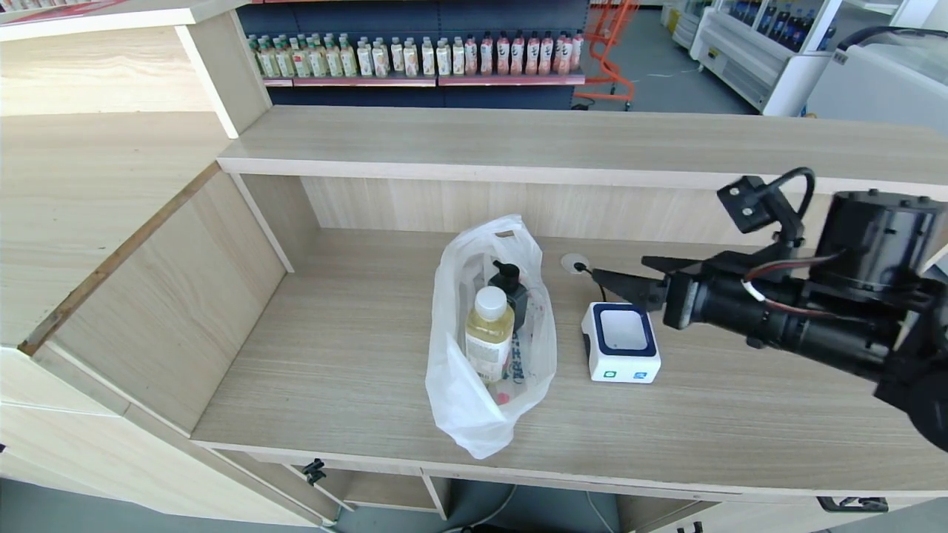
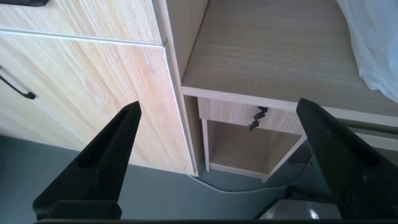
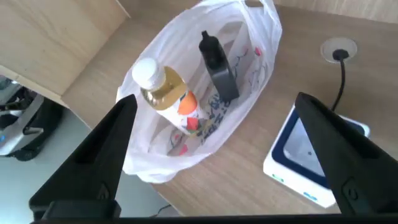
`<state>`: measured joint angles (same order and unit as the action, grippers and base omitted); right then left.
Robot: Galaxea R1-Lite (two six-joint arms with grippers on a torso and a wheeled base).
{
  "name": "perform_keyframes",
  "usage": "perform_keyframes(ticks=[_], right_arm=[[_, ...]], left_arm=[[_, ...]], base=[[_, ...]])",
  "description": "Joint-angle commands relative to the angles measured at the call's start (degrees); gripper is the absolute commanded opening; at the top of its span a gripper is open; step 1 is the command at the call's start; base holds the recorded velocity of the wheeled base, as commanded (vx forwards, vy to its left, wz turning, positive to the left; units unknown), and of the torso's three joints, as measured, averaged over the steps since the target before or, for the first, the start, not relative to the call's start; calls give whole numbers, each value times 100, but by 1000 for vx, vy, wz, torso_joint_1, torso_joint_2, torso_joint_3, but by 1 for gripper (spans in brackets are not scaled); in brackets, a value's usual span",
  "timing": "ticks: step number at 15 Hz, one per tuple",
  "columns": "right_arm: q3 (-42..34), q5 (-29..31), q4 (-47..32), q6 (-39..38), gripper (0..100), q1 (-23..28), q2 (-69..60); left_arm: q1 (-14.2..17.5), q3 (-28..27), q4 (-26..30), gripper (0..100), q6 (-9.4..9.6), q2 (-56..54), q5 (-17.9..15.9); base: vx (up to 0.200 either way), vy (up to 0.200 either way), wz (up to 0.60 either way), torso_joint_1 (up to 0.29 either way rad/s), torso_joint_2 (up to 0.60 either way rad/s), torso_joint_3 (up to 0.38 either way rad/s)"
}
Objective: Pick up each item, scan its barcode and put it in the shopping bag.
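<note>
I am looking down from the head camera at a pale wooden checkout counter (image 1: 341,355). Near its middle lies a white, see-through shopping bag (image 1: 459,400), mouth open upward. Two items are inside it: a bottle of yellowish drink (image 1: 489,334) with a white cap, and at its 12 o'clock a black pump bottle (image 1: 509,287).

At 3 o'clock from the bag, just beside it but not touching, sits the barcode scanner (image 1: 621,342), a small white box with a dark blue frame around its window. Its black cable (image 1: 592,280) runs back to a round grommet (image 1: 574,263) at the scanner's 11 o'clock.

The right gripper (image 1: 621,268) comes in from 3 o'clock and hangs above the counter just behind the scanner. Its jaws are spread wide and hold nothing (its own wrist camera looks down between the two dark fingers (image 3: 93,162) onto the bag and the scanner).

The left gripper (image 2: 219,106) is low, off the front edge of the counter. Its jaws are also spread wide and empty, pointed at a drawer front with a key (image 2: 256,118) in its lock.

A shelf of drink bottles (image 1: 415,58) stands in the shop at 12 o'clock.
</note>
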<state>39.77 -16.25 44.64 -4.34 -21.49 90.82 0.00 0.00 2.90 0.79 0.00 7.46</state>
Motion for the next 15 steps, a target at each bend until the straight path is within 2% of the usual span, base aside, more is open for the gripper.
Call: perform_keyframes(ticks=[1,3,6,7,8,10,15], right_arm=[[-3106,175,-1124,539,100,875,-3932],[-3669,1019,-2601,566,100,1437,-5812],[-3977,1203,-3902,583,100,1973,-7764],[-3977,1159,-4113,583,100,2369,-8335],[-3977,1159,-4130,610,100,2369,-8440],[-3977,1722,-4262,786,100,2167,-9082],[-3977,1722,-4420,759,100,2158,-9082]], left_arm=[[0,0,0,100,0,9,1],[0,0,0,100,0,9,1],[0,0,0,100,0,9,1],[0,0,0,100,0,0,1],[0,0,0,100,0,0,1],[0,0,0,100,0,0,1],[0,0,0,100,0,9,1]], base=[[0,0,0,0,0,0],[0,0,0,0,0,0],[0,0,0,0,0,0],[0,0,0,0,0,0],[0,0,0,0,0,0],[0,0,0,0,0,0],[0,0,0,0,0,0]])
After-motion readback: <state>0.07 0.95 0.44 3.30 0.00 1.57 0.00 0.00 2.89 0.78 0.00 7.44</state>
